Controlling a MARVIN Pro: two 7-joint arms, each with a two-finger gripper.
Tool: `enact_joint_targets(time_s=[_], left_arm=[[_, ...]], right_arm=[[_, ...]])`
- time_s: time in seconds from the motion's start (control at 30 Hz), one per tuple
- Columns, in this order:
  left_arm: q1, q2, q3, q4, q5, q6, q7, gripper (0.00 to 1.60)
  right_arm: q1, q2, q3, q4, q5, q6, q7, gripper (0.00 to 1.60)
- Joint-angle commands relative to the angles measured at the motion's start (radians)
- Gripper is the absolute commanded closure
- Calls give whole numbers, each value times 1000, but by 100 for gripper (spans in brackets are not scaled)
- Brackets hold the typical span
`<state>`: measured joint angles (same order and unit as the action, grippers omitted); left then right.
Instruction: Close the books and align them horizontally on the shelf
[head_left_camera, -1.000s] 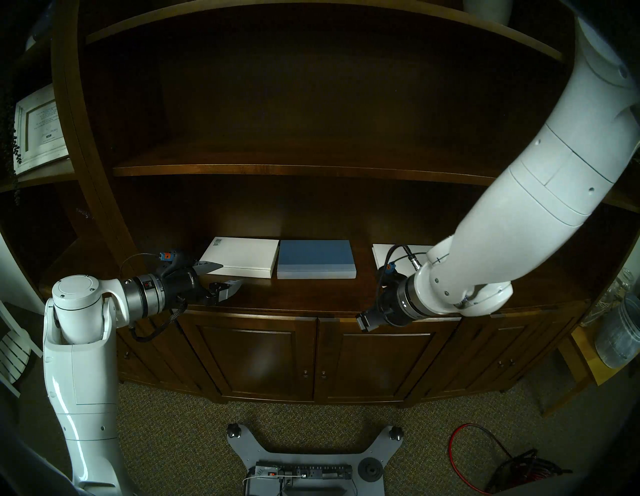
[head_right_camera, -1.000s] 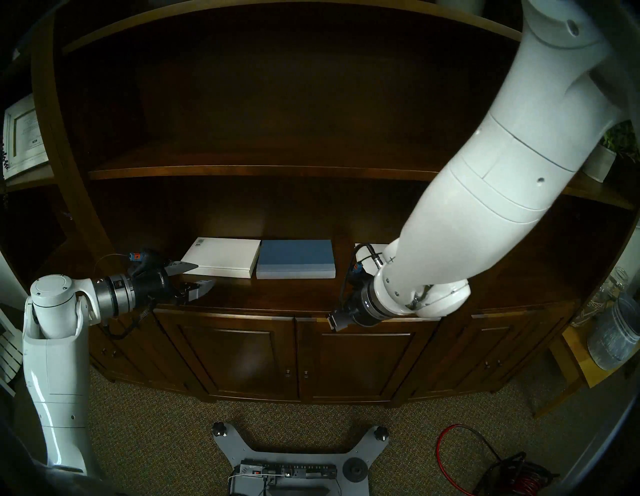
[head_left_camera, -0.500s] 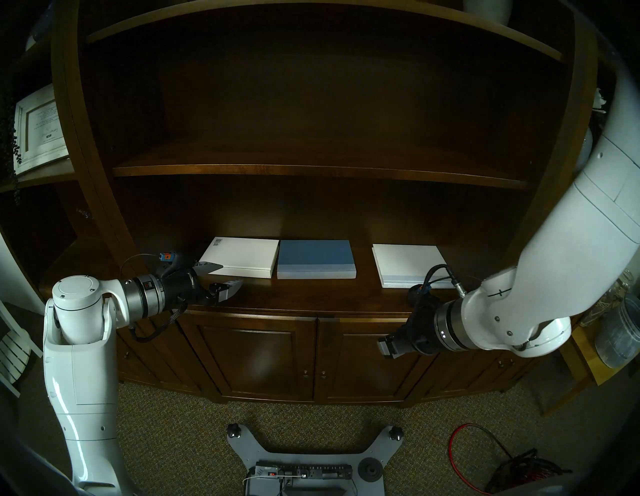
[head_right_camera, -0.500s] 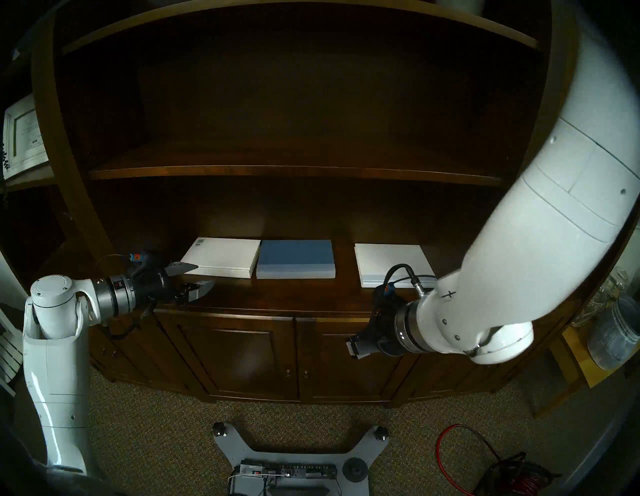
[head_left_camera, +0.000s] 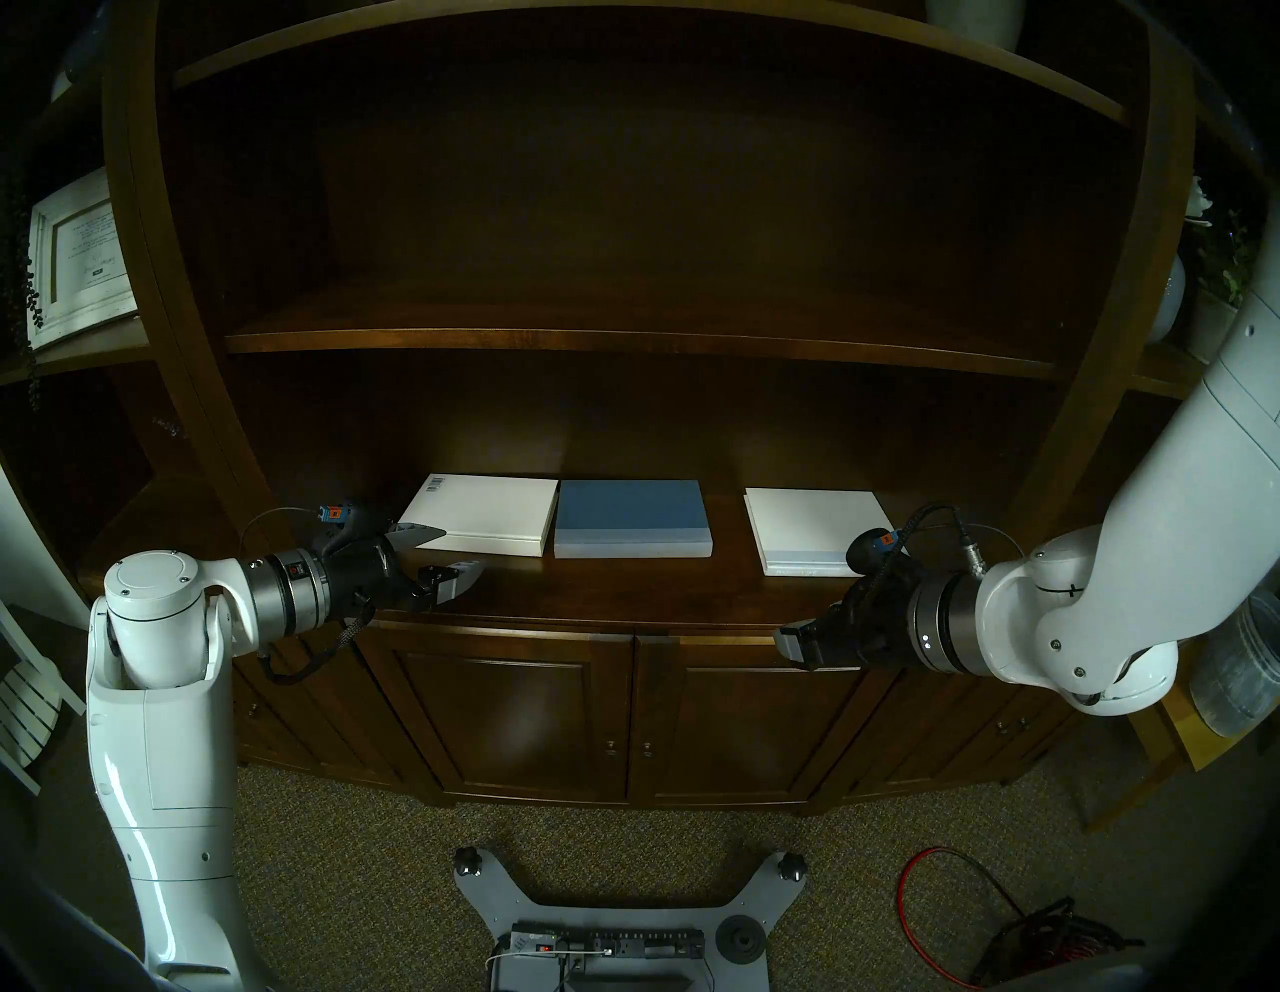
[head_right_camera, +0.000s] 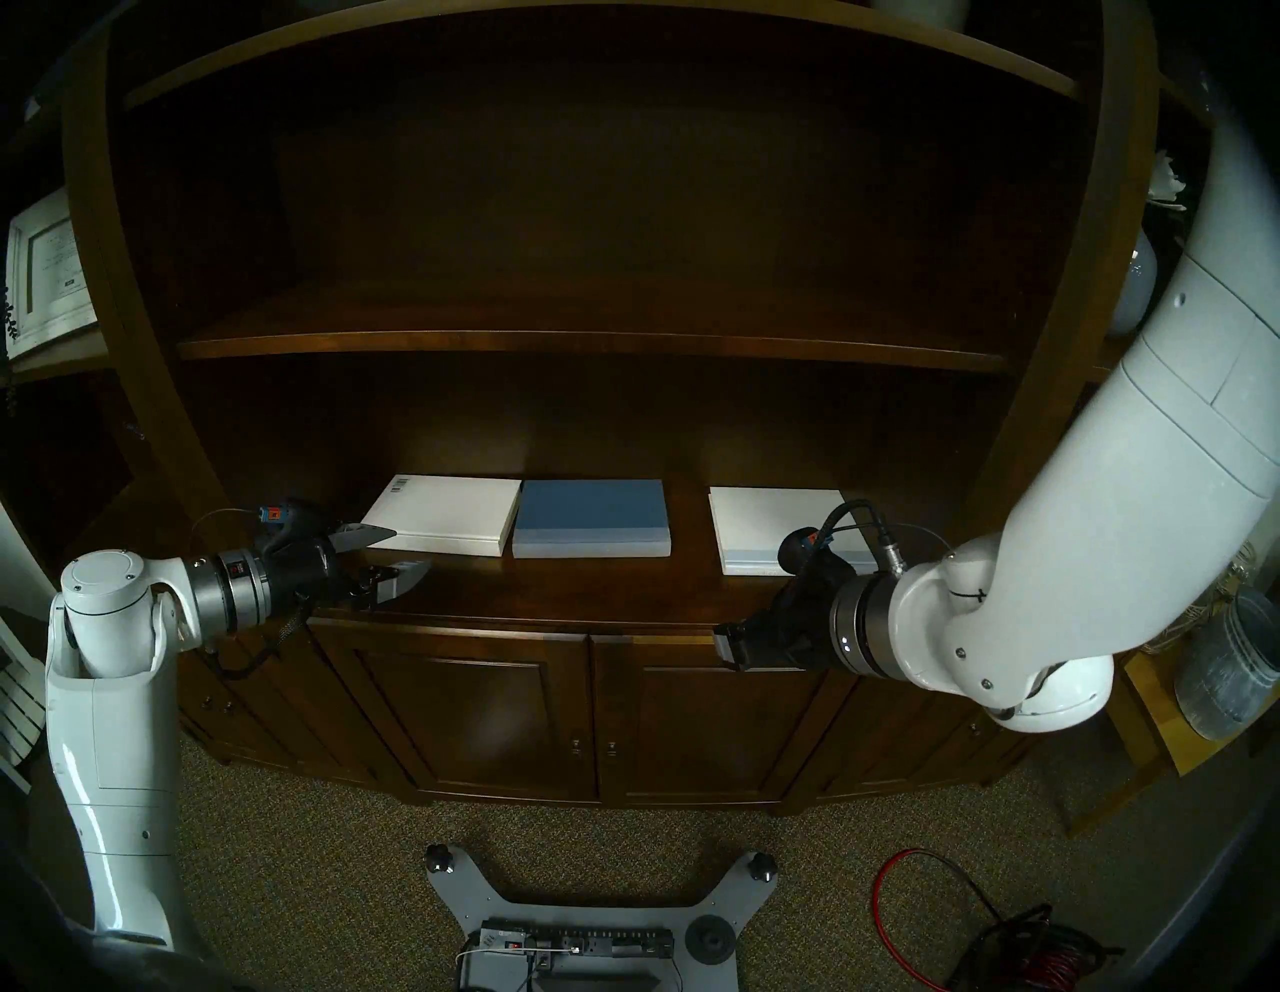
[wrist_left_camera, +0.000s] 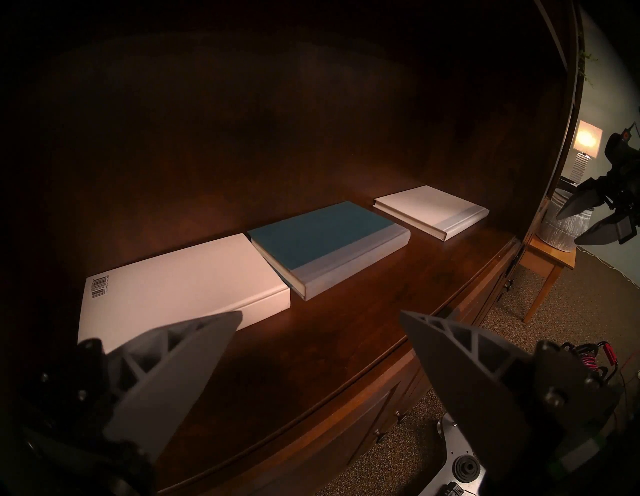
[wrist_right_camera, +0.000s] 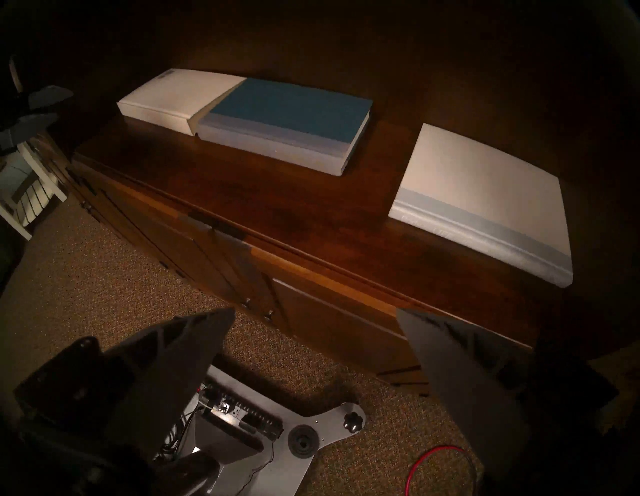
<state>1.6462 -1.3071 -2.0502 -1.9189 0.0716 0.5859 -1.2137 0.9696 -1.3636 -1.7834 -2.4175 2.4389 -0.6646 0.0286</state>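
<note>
From the head, we see three shut books lying flat in a row on the shelf: the barcode book, the blue book touching it, and the striped book apart on the right. Their long sides run left to right, spines toward us.

From our left wrist, the left tool is spread wide, holding nothing, beside the barcode book.

From our right wrist, the right tool gapes wide too, empty, off the shelf's front edge.

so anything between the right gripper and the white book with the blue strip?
Nothing visible. The right gripper hangs open in front of the shelf's front edge, and only bare wood lies between it and the white book with the pale blue strip. The blue book sits well off to the side.
</note>
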Motion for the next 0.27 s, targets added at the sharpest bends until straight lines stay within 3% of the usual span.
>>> enact_joint_targets(time_s=[0.0, 0.23], left_arm=[[-25, -1, -1, -21, -9, -1, 1, 0], [-26, -1, -1, -22, -10, 0, 1, 0]], right_arm=[[-53, 47, -23, 28, -87, -114, -41, 0], [-102, 76, -39, 40, -183, -225, -92, 0]])
